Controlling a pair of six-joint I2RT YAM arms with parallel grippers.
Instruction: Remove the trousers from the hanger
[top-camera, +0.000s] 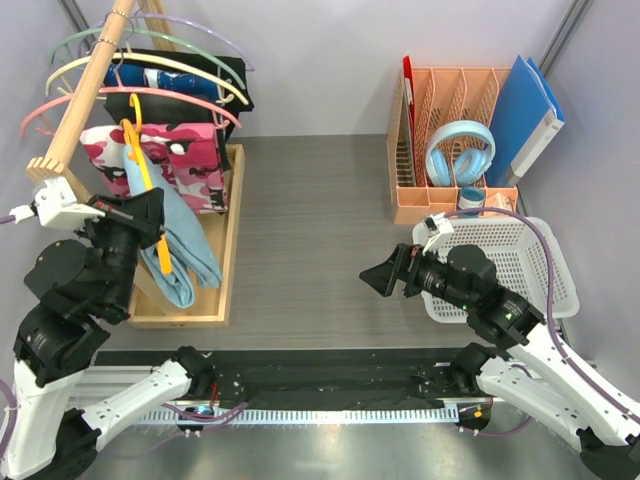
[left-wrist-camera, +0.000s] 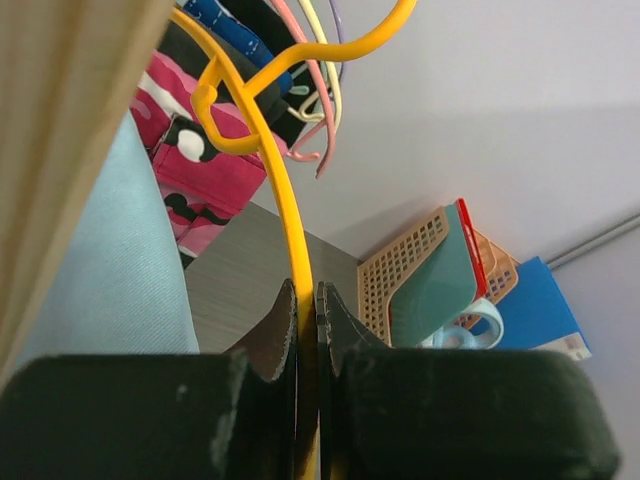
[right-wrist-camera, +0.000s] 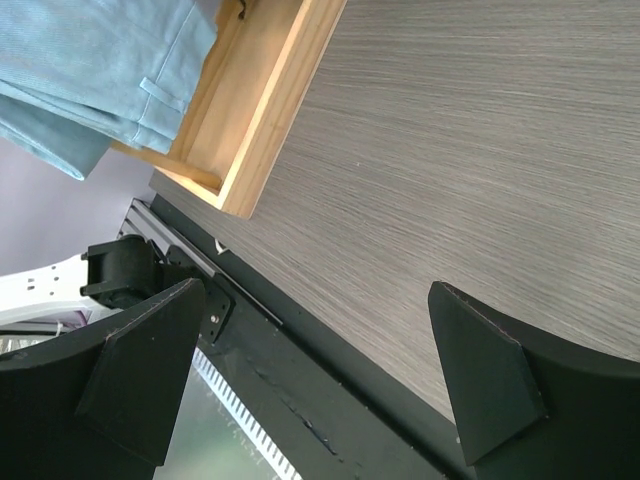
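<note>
Trousers (top-camera: 188, 252) of plain sky-blue cloth hang folded over the yellow-orange hanger (top-camera: 143, 165) at the desk's (top-camera: 320, 220) left edge, their lower end drooping inside the wooden base frame (top-camera: 228, 250) of the clothes rack. The hanger sits tilted, its thin bar slanting down across the blue cloth. Whether its hook is on the wooden rail (top-camera: 88, 85) I cannot tell.

The left gripper (top-camera: 150, 212) is pressed together on the hanger. Its wrist camera shows both fingers (left-wrist-camera: 270, 345) pinching the yellow plastic, with hardly a gap beside it.

The right gripper (top-camera: 378, 277) is spread wide and holds nothing. It hovers over bare woodgrain near the desk's middle, pointing left toward the rack and well apart from the trousers.

Behind the trousers hangs a pink camouflage garment (top-camera: 185, 160), with darker clothes farther back. At the far right corner stands a peach file organiser (top-camera: 450, 205) holding blue headphones (top-camera: 460, 150), a red folder (top-camera: 408, 90) and a blue binder (top-camera: 530, 110). A white basket (top-camera: 550, 265) sits by the right edge. Any lettering on these is too small to read.
</note>
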